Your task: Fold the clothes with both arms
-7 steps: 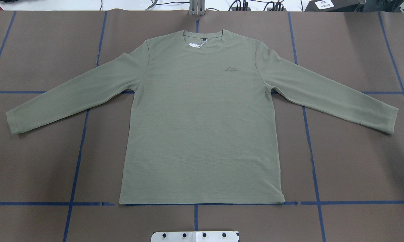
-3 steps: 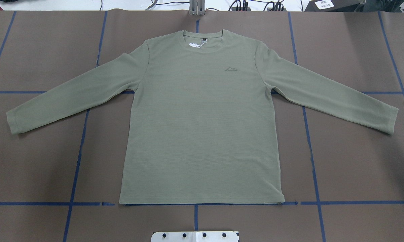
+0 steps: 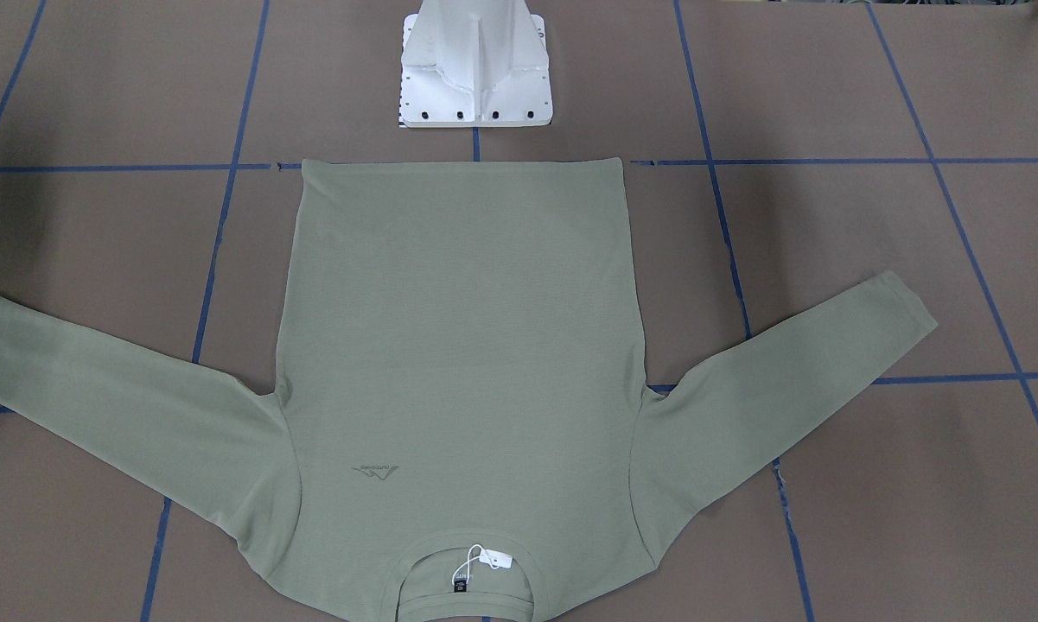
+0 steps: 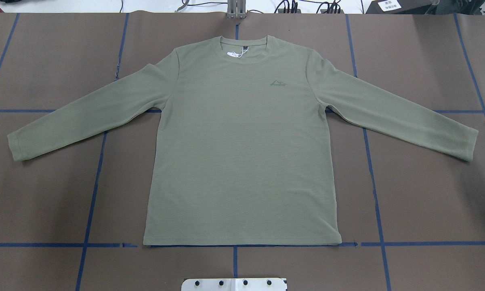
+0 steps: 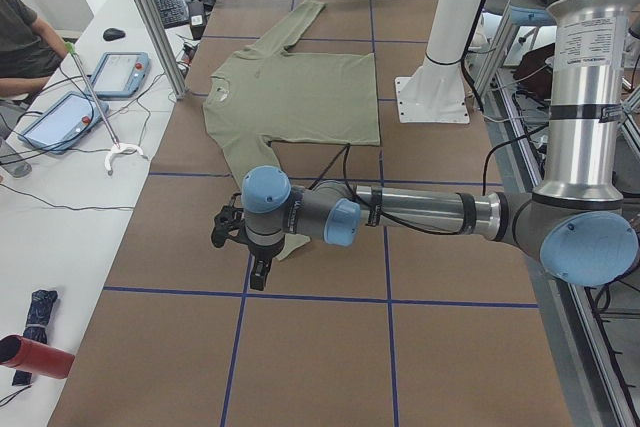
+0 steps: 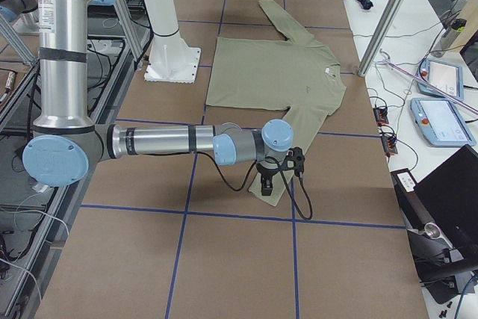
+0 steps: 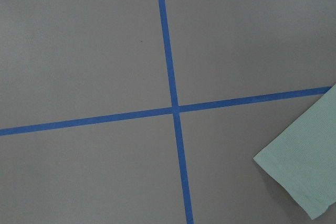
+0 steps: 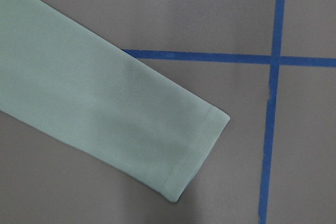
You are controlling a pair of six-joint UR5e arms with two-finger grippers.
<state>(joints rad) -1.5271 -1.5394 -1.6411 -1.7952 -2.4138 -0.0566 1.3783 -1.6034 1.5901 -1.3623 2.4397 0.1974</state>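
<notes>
- Shirt (image 4: pixel 242 153), sage green and long-sleeved, lies flat and front up in the middle of the brown table (image 4: pixel 428 202), just beyond the white pedestal base (image 3: pixel 475 78).
- The long axis of the shirt runs straight away from the robot. The hem (image 4: pixel 242 243) lies nearest the base along a blue tape line (image 4: pixel 428 243), and the round collar (image 4: pixel 244 40) points to the far edge.
- The 2 sleeves spread to either side and slant back toward the robot: left sleeve (image 4: pixel 85 117) and right sleeve (image 4: pixel 395 117).
- A white hang tag (image 3: pixel 494 560) and a black neck label (image 3: pixel 461 587) sit inside the collar. The print on both is too small to read.
- A faint chest logo (image 4: pixel 278 83) sits on the robot's right half; its lettering is not legible.
- The left arm (image 5: pixel 430 212) reaches low over the table, with the left gripper (image 5: pixel 259 275) pointing down by the left sleeve's cuff. The arm hides much of that sleeve in the exterior left view.
- The right arm (image 6: pixel 164 141) reaches out likewise, with the right gripper (image 6: pixel 267 184) pointing down over the right sleeve's cuff.
- Both grippers appear only in the 2 side views. I cannot tell whether their fingers are apart or together, but they do not touch the cloth.
- The left wrist view catches only a cuff corner, cut off at the lower right.
- The right wrist view shows the cuff end lying diagonally, with the rest cut off at the left.
- In the front-facing view the bottom edge clips the collar and the left edge clips 1 cuff.
</notes>
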